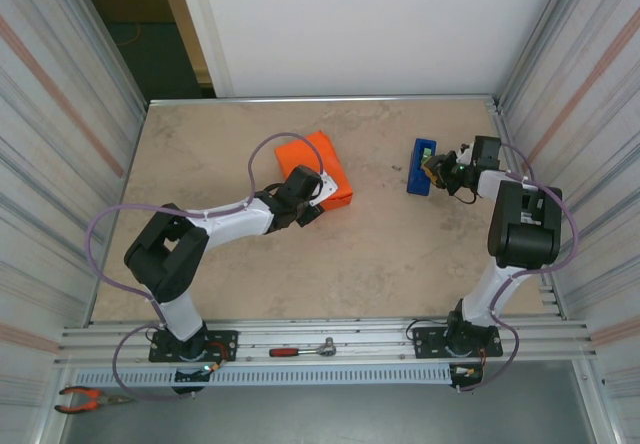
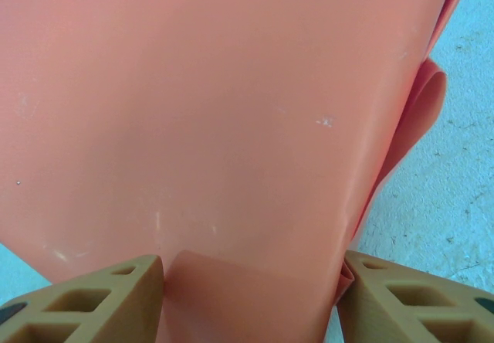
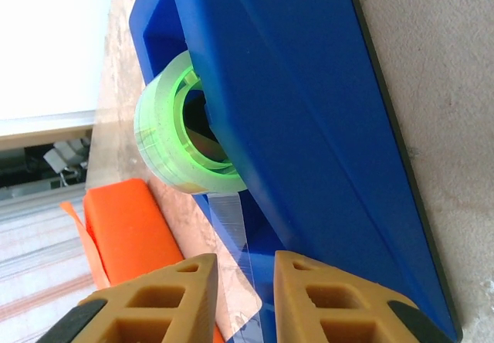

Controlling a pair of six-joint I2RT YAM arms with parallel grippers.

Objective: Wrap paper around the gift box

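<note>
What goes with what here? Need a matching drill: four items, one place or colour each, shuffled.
Things:
1. gift box
2. tape dispenser
3. tape roll
4. pliers

Descriptions:
A. green, see-through
B. orange-wrapped, between the left hand's fingers
C. red-orange handles, near-left corner
D. blue, just ahead of the right hand

Pairs: 1-B, 2-D, 3-A, 4-C.

No text is legible, apparently not even on the tape dispenser.
</note>
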